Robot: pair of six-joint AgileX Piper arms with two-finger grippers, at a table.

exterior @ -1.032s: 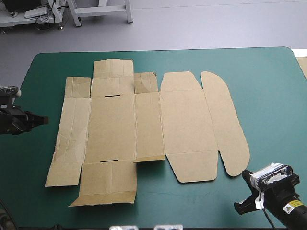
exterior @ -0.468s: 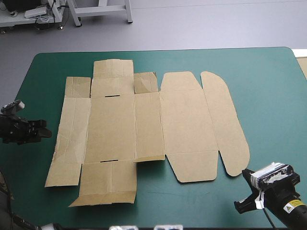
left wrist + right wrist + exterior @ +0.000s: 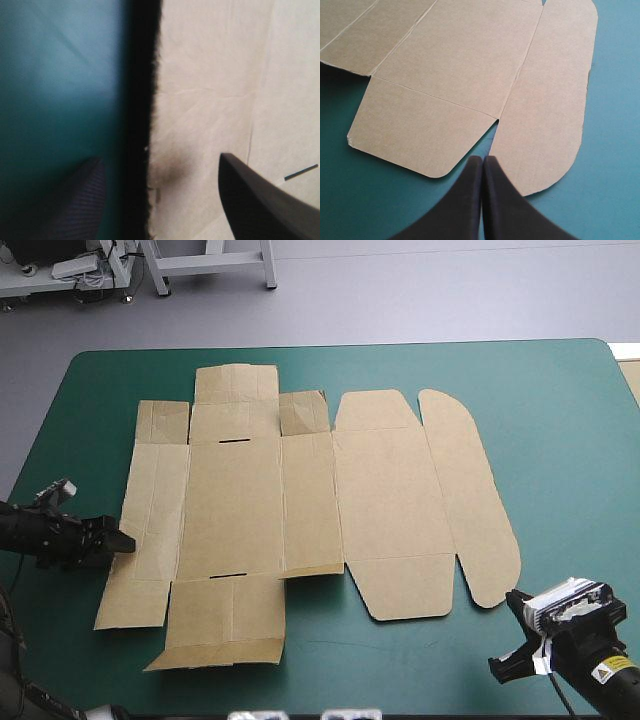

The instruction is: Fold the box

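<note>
The left pincer stands with its two black fingers apart, low at the left edge of the flat brown sheet of cut cardboard, the box. In the left wrist view that edge runs straight ahead between the fingers: one finger is over the board, the other over the teal-green cover of the surface. A dark band of shadow runs along the edge. Whether either finger touches the board cannot be told. Ahead of the finger that is over the board, and off to its outer side, a short dark slot is cut in the panel.

The right pincer has its fingers pressed together in one pointed arch and holds nothing. Just ahead of its tip is the narrow notch where a round-cornered end flap meets the long flap with rounded ends. In the high view this pincer is over bare cover, just clear of the board.

The box lies unfolded between the two pincers, with all panels flat and no wall raised. The long rounded flap is the part nearest the right pincer, and the narrow creased side panel is the part nearest the left. Beside the left pincer, toward the right one, the outer strip of a flap is bent along its crease.
</note>
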